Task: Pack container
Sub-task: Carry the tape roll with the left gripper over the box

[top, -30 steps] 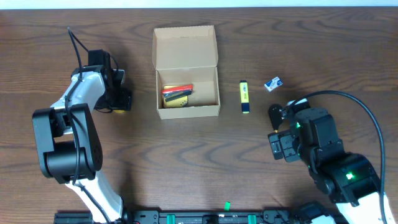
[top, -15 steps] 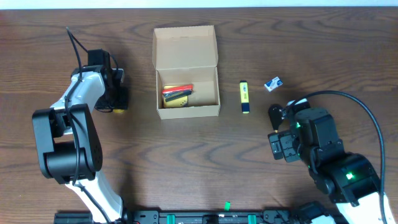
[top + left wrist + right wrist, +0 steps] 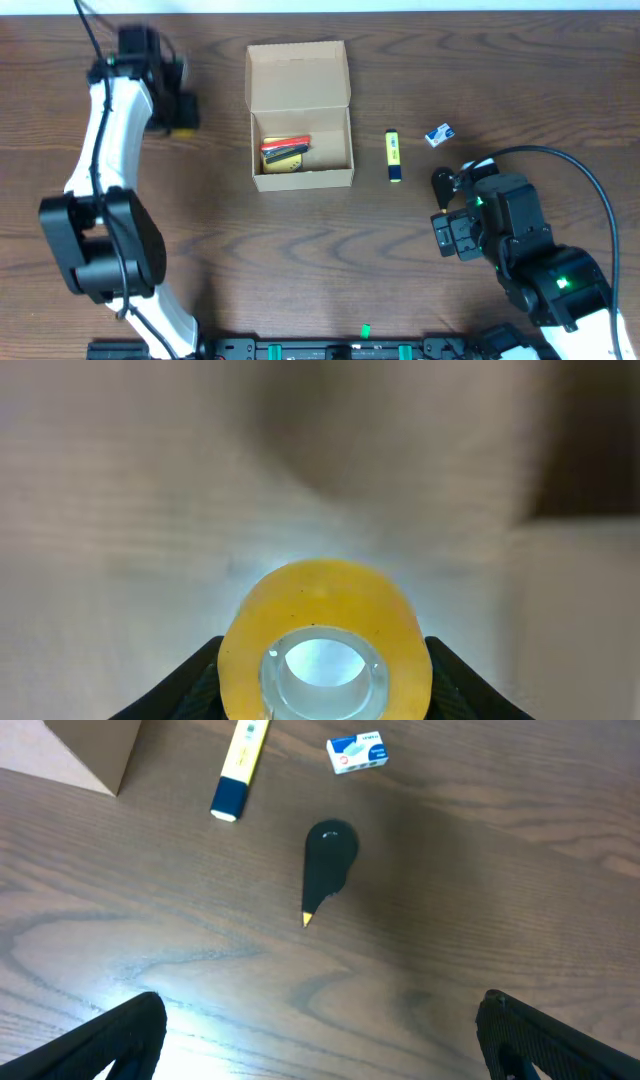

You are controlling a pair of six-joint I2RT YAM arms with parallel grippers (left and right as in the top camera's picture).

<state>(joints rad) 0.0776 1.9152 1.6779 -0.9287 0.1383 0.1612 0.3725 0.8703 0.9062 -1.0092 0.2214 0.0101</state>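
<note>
The container (image 3: 300, 120) is a tan cardboard box with its flap lid open toward the far side. It holds red, black and yellow items. My left gripper (image 3: 180, 112) is left of the box, lifted off the table, and is shut on a yellow tape roll (image 3: 325, 645) that fills its jaws. My right gripper (image 3: 452, 235) is open and empty over bare table at the right. In the right wrist view a black pointed item (image 3: 328, 855), a yellow highlighter (image 3: 240, 765) and a small blue-white eraser (image 3: 357, 751) lie ahead of it.
The highlighter (image 3: 394, 156) lies right of the box, and the eraser (image 3: 438, 134) lies farther right. The black item (image 3: 443, 183) sits by the right arm. A box corner (image 3: 70, 750) shows in the right wrist view.
My left gripper has risen and moved toward the far side with the tape roll. The right arm has not moved.
</note>
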